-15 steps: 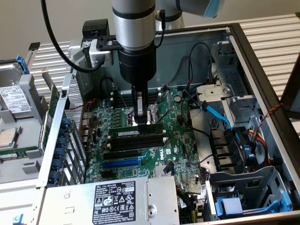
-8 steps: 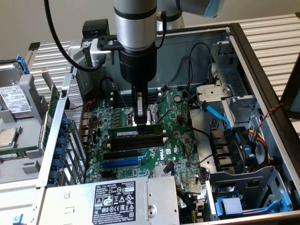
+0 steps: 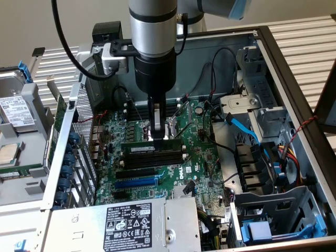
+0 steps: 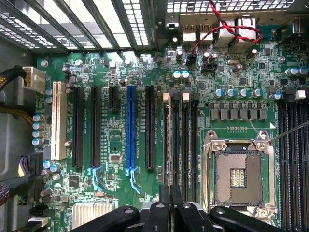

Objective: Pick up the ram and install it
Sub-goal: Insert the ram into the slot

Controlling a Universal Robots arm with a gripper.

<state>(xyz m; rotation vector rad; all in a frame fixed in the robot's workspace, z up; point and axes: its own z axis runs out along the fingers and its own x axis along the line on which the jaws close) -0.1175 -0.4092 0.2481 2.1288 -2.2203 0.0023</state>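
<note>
The gripper [image 3: 157, 134] hangs vertically from the arm, fingers drawn together and clamped on the upper edge of the ram [image 3: 143, 149], near the middle of the stick's length. The ram stands upright on its long edge, pale label strip towards the camera, in line with the frontmost of the black memory slots [image 3: 153, 159] and between that slot's white end clips [image 3: 184, 149]. In the wrist view the gripper [image 4: 169, 209] lines up over the same bank of slots, beside the empty CPU socket [image 4: 237, 178]. The blue slot [image 3: 135, 183] lies well apart, nearer the power supply [image 3: 126, 224]. Step in hand, as judged: insertion, with the ram picked up and presented at the slot. Whether the stick is fully seated cannot be told, and the state of the clips is unclear. Completion calls for straight downward pressure without tilt, the board edge square in the slot channel, and both clips latched. Side load risks bending the stick or stressing the motherboard [image 3: 206, 157].
</note>
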